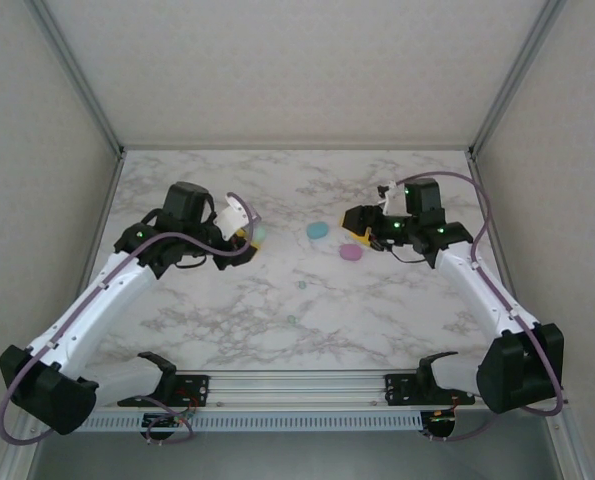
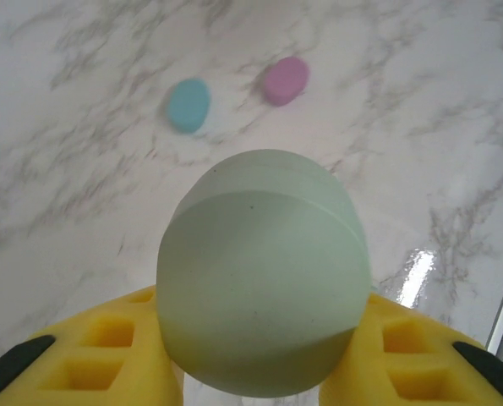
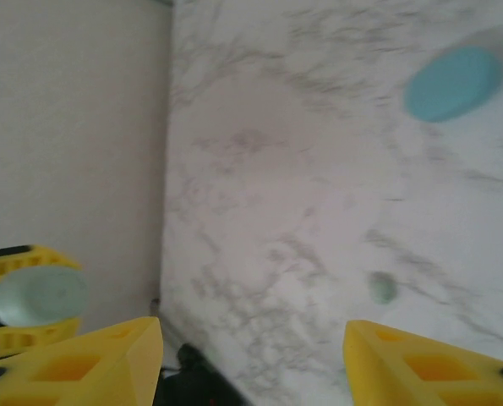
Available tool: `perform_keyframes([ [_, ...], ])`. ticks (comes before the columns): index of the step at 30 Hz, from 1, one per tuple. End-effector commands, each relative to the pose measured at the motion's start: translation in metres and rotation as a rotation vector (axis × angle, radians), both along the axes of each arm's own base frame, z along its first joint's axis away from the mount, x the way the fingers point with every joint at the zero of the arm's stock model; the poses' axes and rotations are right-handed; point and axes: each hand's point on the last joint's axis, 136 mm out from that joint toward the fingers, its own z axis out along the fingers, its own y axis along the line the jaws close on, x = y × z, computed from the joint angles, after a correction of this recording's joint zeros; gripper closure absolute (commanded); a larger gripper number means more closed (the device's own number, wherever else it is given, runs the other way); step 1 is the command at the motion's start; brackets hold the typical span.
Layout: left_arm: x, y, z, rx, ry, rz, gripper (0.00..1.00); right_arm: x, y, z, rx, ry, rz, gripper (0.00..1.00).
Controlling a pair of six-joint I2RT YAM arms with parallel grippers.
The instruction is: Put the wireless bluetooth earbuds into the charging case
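Three cases: left gripper (image 2: pixel 261 351) clamps mint case (image 2: pixel 264 271), cyan case (image 1: pixel 318 231) and pink case (image 1: pixel 351 252) loose; right gripper (image 3: pixel 251 355) gapes; seemingly two earbuds (image 1: pixel 302 285)

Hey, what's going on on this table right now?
The left arm's fingers are shut on a mint green oval case. The right arm's fingers are open and hold nothing. A cyan case and a pink case lie on the marble table between the arms, and two tiny earbuds lie loose nearer the bases.
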Motion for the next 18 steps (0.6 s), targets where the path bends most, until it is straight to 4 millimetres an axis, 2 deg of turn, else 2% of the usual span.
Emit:
perform_keyframes([
  [1,-0.009,-0.015,0.011,-0.001,-0.089,-0.133,0.74,-0.018,0.025,0.055,0.101,-0.087,0.112,0.41],
  [5,-0.011,-0.023,0.016,0.019,-0.103,-0.157,0.74,-0.032,0.051,0.076,0.126,-0.104,0.188,0.41],
  [7,-0.011,-0.027,0.016,0.025,-0.11,-0.165,0.73,-0.038,0.064,0.079,0.125,-0.101,0.229,0.41],
  [10,-0.011,-0.03,0.021,0.023,-0.125,-0.169,0.73,-0.045,0.081,0.08,0.117,-0.089,0.283,0.4],
  [15,-0.01,-0.03,0.025,0.024,-0.139,-0.161,0.73,-0.054,0.104,0.07,0.102,-0.047,0.346,0.39],
  [18,-0.012,-0.028,0.025,0.034,-0.14,-0.159,0.72,-0.062,0.118,0.072,0.124,-0.048,0.404,0.39],
])
